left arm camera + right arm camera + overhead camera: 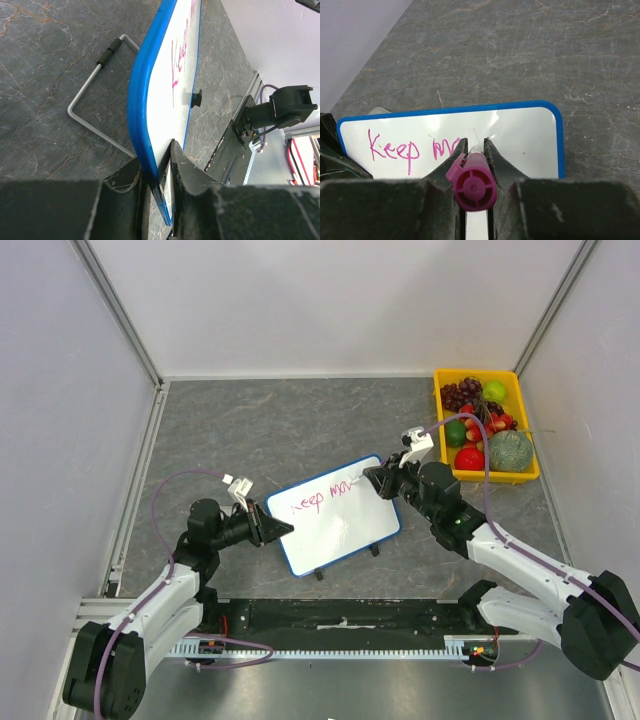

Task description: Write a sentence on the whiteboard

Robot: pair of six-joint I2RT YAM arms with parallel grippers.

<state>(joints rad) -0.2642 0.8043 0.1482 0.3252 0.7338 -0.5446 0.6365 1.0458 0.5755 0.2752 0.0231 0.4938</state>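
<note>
The whiteboard (340, 520), white with a blue rim, stands tilted on its wire stand in the middle of the table. Magenta lettering (325, 495) along its top reads "Keep" and the start of a second word; it also shows in the right wrist view (395, 148). My left gripper (275, 528) is shut on the board's left edge (145, 125). My right gripper (375, 478) is shut on a magenta marker (472, 182), whose tip is against the board's upper right part (520, 135), just right of the last letters.
A yellow bin (520, 472) with plastic fruit sits at the far right. The board's wire stand (95, 95) rests on the grey table behind it. White walls enclose the table on three sides. A black rail (340, 615) runs along the near edge.
</note>
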